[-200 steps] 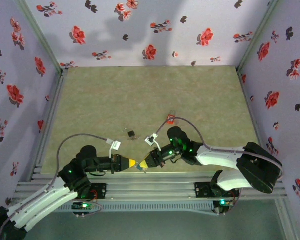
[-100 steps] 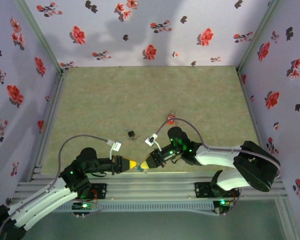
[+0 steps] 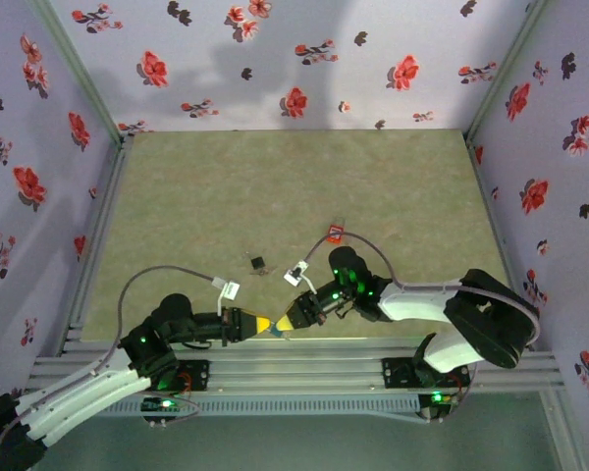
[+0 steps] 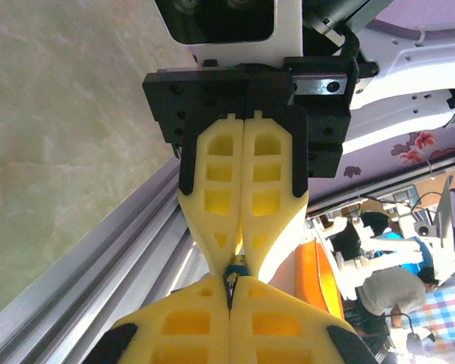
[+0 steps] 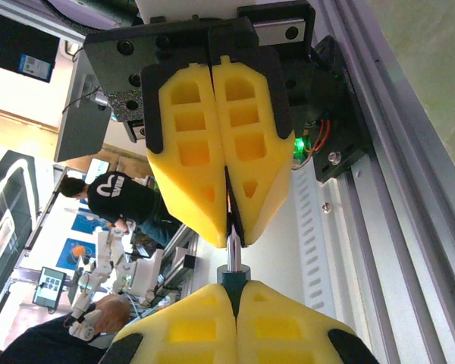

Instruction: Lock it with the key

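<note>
My left gripper [image 3: 266, 325] and right gripper [image 3: 284, 323] meet tip to tip over the table's near edge. In the right wrist view, my right gripper [image 5: 233, 294] is shut on a small dark lock [image 5: 233, 277]. A silver key [image 5: 232, 246] runs from the lock's face into the shut fingers of the left gripper [image 5: 229, 231] opposite. In the left wrist view, my left gripper [image 4: 231, 292] is shut on the key's thin dark head [image 4: 230, 287]. Just beyond it, the lock's [image 4: 237, 267] blue and brass end sits between the right gripper's fingers [image 4: 212, 220].
A small black object [image 3: 258, 262] lies on the green mat [image 3: 275, 186] just beyond the grippers, with a red tag [image 3: 334, 234] further right. Aluminium rails [image 3: 304, 368] run along the near edge below the grippers. Flowered walls [image 3: 39, 147] close in three sides.
The left arm has crept slightly to the right, and the right arm's elbow has drawn in to the left. Both grippers stay shut, tip to tip.
</note>
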Robot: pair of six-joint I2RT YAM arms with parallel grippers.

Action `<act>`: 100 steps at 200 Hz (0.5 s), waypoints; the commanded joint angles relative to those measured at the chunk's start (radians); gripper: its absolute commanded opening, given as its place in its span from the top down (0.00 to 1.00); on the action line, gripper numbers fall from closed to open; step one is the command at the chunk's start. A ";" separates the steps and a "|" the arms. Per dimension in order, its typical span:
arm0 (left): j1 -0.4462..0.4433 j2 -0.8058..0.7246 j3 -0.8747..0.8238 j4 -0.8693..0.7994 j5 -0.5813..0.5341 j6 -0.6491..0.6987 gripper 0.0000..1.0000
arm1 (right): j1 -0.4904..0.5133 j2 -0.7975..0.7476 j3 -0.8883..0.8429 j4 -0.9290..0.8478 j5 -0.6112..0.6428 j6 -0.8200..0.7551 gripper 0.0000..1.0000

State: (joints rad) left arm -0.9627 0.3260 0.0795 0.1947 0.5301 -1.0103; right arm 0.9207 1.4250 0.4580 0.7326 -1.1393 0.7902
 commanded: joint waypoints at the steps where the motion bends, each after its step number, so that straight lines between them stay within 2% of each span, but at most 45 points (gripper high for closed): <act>1: -0.044 -0.004 -0.002 0.129 0.055 0.023 1.00 | -0.006 0.016 0.042 0.120 0.099 0.025 1.00; 64: -0.066 -0.002 -0.003 0.168 0.036 0.023 1.00 | -0.015 0.035 0.053 0.121 0.097 0.025 1.00; 100: -0.068 -0.002 -0.001 0.159 -0.010 0.010 1.00 | -0.017 0.034 0.059 0.072 0.107 -0.002 1.00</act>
State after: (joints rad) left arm -0.9966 0.3260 0.0753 0.2333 0.4881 -1.0107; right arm 0.9062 1.4422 0.4591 0.7803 -1.1801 0.7967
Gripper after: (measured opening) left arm 0.065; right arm 0.045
